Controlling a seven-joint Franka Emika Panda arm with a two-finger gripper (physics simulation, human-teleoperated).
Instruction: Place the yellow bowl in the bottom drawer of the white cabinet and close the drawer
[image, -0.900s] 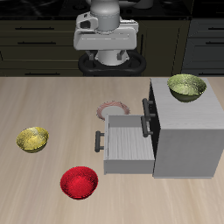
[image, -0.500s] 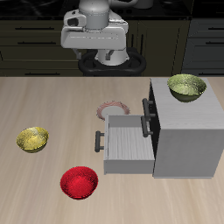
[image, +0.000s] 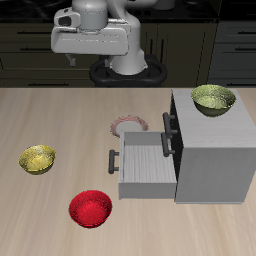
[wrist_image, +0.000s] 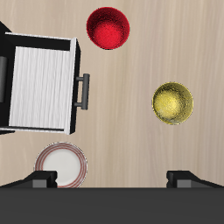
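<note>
The yellow bowl (image: 38, 158) (wrist_image: 172, 102) sits upright on the wooden table, away from the white cabinet (image: 212, 150). The cabinet's bottom drawer (image: 146, 166) (wrist_image: 40, 87) is pulled out and holds nothing, its dark handle facing the bowls. My gripper (image: 92, 52) (wrist_image: 112, 179) hangs high above the back of the table, far from the yellow bowl. It is open, its fingertips (wrist_image: 39, 179) spread wide with nothing between them.
A red bowl (image: 89, 208) (wrist_image: 108, 28) lies near the table's front edge, in front of the open drawer. A larger olive-yellow bowl (image: 213, 98) rests on the cabinet's top. A small pinkish plate (image: 127, 126) (wrist_image: 60, 164) lies behind the drawer.
The arm has swung sideways above the table's back, toward the yellow bowl's side. The bowls, drawer and cabinet have not moved.
</note>
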